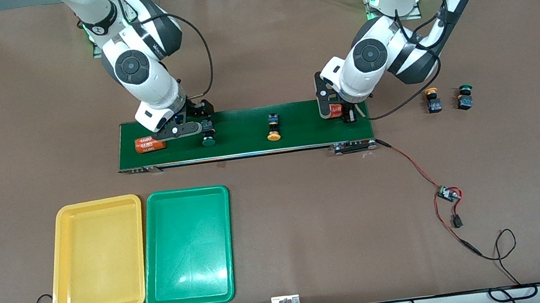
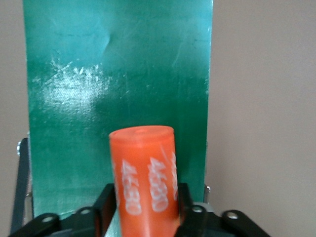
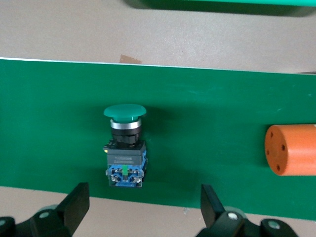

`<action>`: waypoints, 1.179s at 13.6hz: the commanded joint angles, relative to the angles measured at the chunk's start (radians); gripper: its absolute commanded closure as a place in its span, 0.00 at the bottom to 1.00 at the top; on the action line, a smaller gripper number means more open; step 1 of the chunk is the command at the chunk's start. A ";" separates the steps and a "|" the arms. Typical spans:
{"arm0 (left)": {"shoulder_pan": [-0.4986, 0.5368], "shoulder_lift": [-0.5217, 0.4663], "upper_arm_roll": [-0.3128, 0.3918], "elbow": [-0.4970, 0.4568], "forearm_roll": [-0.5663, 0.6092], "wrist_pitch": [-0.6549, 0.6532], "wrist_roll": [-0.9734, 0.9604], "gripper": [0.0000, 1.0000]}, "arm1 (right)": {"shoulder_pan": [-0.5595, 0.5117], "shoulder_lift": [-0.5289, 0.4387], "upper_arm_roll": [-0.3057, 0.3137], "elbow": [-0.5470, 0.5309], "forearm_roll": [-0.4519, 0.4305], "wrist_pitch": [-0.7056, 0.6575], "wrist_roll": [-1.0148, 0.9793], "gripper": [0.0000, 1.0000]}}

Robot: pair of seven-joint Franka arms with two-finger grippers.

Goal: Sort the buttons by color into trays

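The conveyor belt (image 1: 246,131) lies across the middle of the table (image 1: 284,213), with both grippers low over it, one at each end.

Left gripper (image 1: 341,112) — at the belt's end toward the left arm. Its fingers (image 2: 106,202) sit on either side of an orange cylinder with white print (image 2: 145,173), which lies on the belt between them. Whether the pads are pressing the cylinder or standing just off it cannot be told.

Right gripper (image 1: 207,127) — at the belt's end toward the right arm. Fingers (image 3: 76,202) spread wide apart, nothing between them. A green button (image 3: 124,145) lies on its side on the belt right under this gripper, cap toward the front camera. Just beside it, toward the belt's end, lies a second orange cylinder (image 1: 150,145).

A yellow button (image 1: 273,129) lies on its side near the belt's middle, between the two grippers, cap toward the front camera.

Off the belt, toward the left arm's end of the table, another yellow button (image 1: 433,100) and another green button (image 1: 465,96) lie on their sides, side by side, apart from each other.

The yellow tray (image 1: 97,257) and the green tray (image 1: 188,247) lie side by side, nearly touching, nearer the front camera than the belt, toward the right arm's end — neither holds a button.

A red-and-black wire (image 1: 417,167) runs from the belt's end to a small circuit board (image 1: 448,194) on the table.
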 commanded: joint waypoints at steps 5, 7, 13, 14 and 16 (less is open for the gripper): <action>0.033 -0.102 0.003 0.171 -0.021 -0.280 0.001 0.00 | -0.004 0.065 0.001 -0.008 -0.024 0.078 0.012 0.00; 0.025 -0.176 0.049 0.223 -0.021 -0.373 -0.016 0.00 | -0.013 0.080 -0.003 -0.008 -0.070 0.090 0.009 0.02; -0.108 -0.310 0.463 0.217 -0.238 -0.392 -0.183 0.00 | -0.044 0.084 -0.005 -0.008 -0.090 0.082 0.002 0.72; -0.118 -0.326 0.512 0.217 -0.266 -0.392 -0.267 0.00 | -0.050 0.084 -0.005 -0.007 -0.088 0.079 0.002 0.82; -0.136 -0.368 0.569 0.217 -0.274 -0.462 -0.516 0.00 | -0.067 0.068 -0.006 0.006 -0.088 0.070 -0.004 0.89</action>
